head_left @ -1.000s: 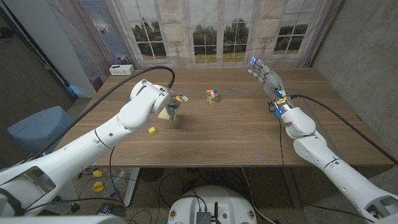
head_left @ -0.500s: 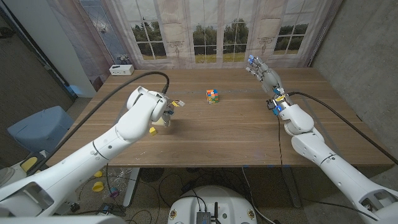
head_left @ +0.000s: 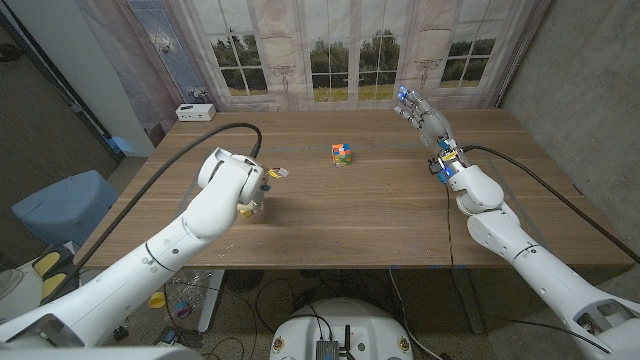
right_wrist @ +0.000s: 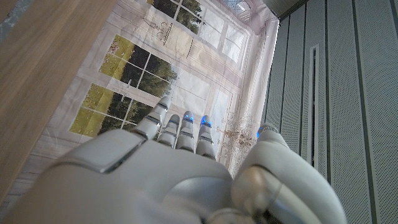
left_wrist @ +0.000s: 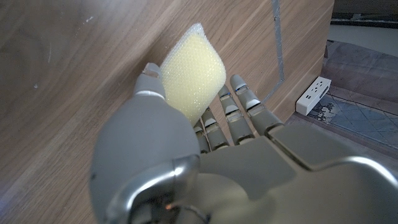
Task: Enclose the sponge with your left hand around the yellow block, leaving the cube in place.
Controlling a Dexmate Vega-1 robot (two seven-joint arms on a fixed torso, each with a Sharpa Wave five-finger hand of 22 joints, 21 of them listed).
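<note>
My left hand is low over the table's left part and grips a pale yellow sponge between thumb and fingers. In the left wrist view the sponge stands out past the fingertips, close over the wood. A small patch of yellow, which looks like the yellow block, shows at the hand's near edge, mostly hidden by the wrist. The multicoloured cube stands alone at the table's middle back. My right hand is raised at the back right with its fingers spread and nothing in it.
A white power strip lies at the table's back left corner. A black cable arcs over the left arm. The table's near edge runs across the front. Windows and curtains stand behind the table.
My left hand has carried the sponge left and toward the near side, coming down over the yellow block, which is now mostly covered. The cube and my right hand have hardly moved.
</note>
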